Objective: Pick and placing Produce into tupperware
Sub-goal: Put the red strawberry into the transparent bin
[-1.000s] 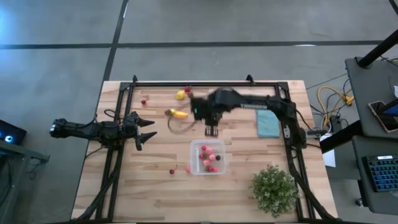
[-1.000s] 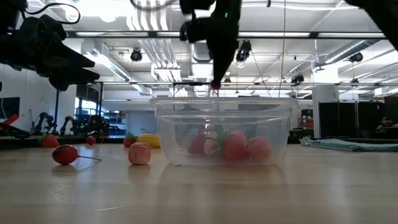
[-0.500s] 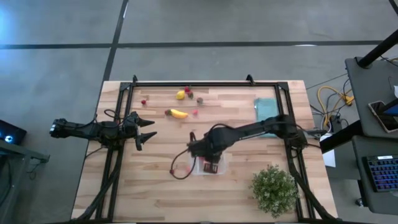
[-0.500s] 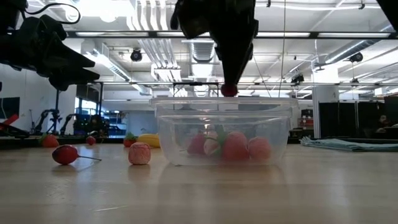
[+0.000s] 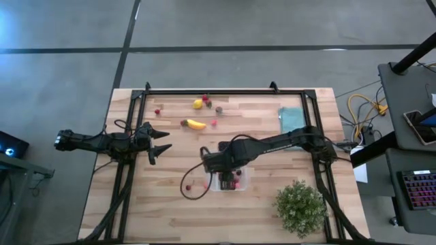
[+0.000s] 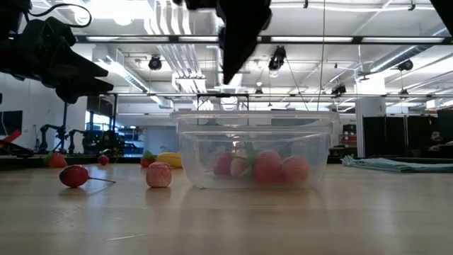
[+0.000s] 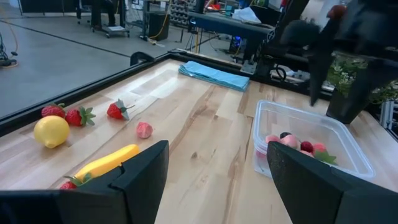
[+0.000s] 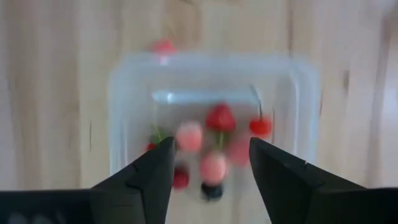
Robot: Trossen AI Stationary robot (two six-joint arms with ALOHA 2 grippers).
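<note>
High view. Worktop (image 5: 150,204): pale wood planks. Left end effector (image 5: 161,141): at the left side, fingers spread, holding nothing, well apart from everything. Right end effector (image 5: 227,178): directly over the tupperware (image 5: 241,182), hiding most of it; only its right part shows, with red pieces inside. Far side: lemon (image 5: 197,103), banana (image 5: 196,124), several small berries, too small to tell apart. Two berries (image 5: 189,187) lie just left of the tupperware. Teal cloth (image 5: 291,120) at far right, plant (image 5: 300,206) at near right.

Low view. Tupperware (image 6: 253,149) in the middle, clear, four or so red and pink pieces (image 6: 267,167) on its floor. The right arm is cut off by the upper edge; its fingertips cannot be made out. Cherry (image 6: 74,176) and pink berry (image 6: 159,174) to the left, on the worktop.

Left wrist view. Own fingers (image 7: 140,180) wide apart, empty. Lemon (image 7: 51,131), banana (image 7: 107,163), strawberries (image 7: 116,111), tupperware (image 7: 308,143); the right arm above it is blurred.

Right wrist view. Fingers (image 8: 155,174) parted, nothing between them. Tupperware (image 8: 124,99) below, blurred, holding strawberry (image 8: 219,117), cherry (image 8: 260,126), pink pieces and one dark piece (image 8: 211,190).
</note>
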